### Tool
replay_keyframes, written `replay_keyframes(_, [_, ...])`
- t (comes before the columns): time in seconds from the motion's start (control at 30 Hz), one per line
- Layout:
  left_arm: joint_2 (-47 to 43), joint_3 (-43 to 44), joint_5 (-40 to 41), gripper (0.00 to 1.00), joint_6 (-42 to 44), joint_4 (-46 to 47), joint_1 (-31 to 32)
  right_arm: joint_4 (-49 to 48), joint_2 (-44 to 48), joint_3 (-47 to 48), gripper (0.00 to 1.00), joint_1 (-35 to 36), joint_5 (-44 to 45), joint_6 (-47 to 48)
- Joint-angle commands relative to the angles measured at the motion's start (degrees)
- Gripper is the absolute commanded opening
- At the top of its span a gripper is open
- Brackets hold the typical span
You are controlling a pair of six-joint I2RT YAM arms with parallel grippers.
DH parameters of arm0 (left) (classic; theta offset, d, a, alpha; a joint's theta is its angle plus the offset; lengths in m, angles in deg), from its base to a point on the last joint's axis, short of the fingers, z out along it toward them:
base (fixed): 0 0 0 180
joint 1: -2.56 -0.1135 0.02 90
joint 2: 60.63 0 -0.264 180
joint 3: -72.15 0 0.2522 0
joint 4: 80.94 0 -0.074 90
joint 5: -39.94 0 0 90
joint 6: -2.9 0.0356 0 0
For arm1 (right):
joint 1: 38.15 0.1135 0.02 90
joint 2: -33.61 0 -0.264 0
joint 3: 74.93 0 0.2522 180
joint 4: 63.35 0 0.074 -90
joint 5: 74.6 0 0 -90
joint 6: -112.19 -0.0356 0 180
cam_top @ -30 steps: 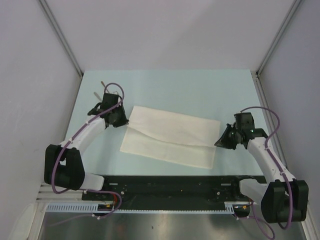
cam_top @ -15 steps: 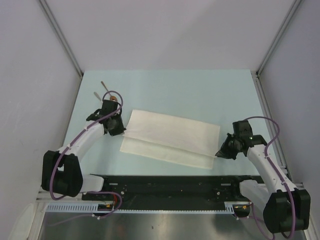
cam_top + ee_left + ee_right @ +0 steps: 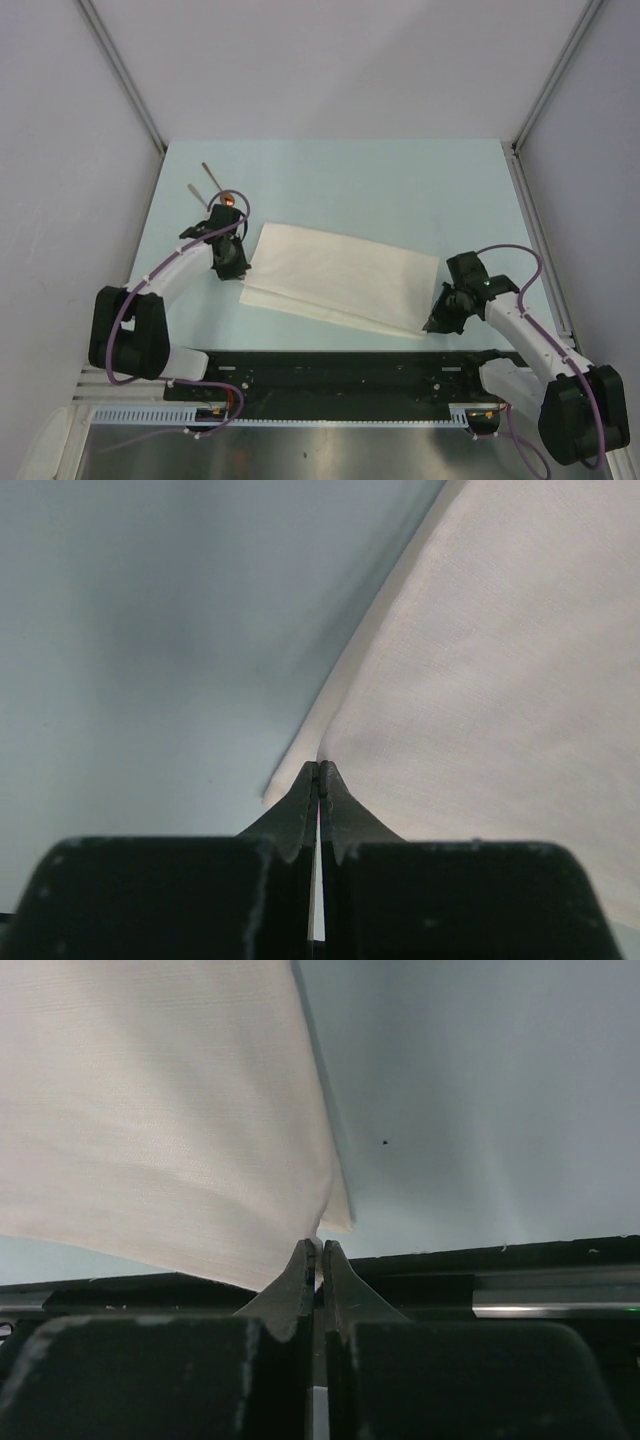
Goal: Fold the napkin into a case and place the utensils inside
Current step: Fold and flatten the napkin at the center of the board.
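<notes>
The cream-white napkin (image 3: 335,280) lies on the pale blue table as a long folded band, with a lower layer showing along its near edge. My left gripper (image 3: 239,268) is shut on the napkin's left end, pinching the cloth (image 3: 480,680) between its fingertips. At the near right corner my right gripper (image 3: 433,322) is shut on the cloth (image 3: 160,1110), lifting it slightly. The utensils lie behind the left arm. The spoon's copper bowl (image 3: 231,199) shows, and the fork (image 3: 193,189) is only a thin silver handle partly hidden by the arm.
A black rail (image 3: 340,370) runs along the table's near edge, close under the right gripper and seen as the rail (image 3: 500,1270) in the right wrist view. White walls with metal posts enclose the left, right and back sides.
Both grippers have moved toward the near edge with the napkin's upper layer, so the cloth is now a narrower band. The left arm's move has uncovered the spoon's bowl.
</notes>
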Motion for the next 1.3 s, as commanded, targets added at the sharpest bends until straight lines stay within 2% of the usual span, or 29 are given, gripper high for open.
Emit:
replay_keyframes(0.0, [1.59, -0.65, 1.72, 0.0, -0.51, 0.75, -0.48, -1.53, -1.4, -1.16, 0.0, 0.42, 2.35, -1.97])
replay_keyframes(0.83, [2.21, -3.64, 3.29, 0.0, -1.92, 0.05, -0.48, -6.19, -4.57, -4.59, 0.0, 1.03, 4.38, -4.87])
replay_keyframes(1.27, [-4.29, -5.75, 1.8, 0.0, -7.89, -3.82, -0.39, -6.02, -6.32, -3.98, 0.0, 1.21, 4.2, -4.61])
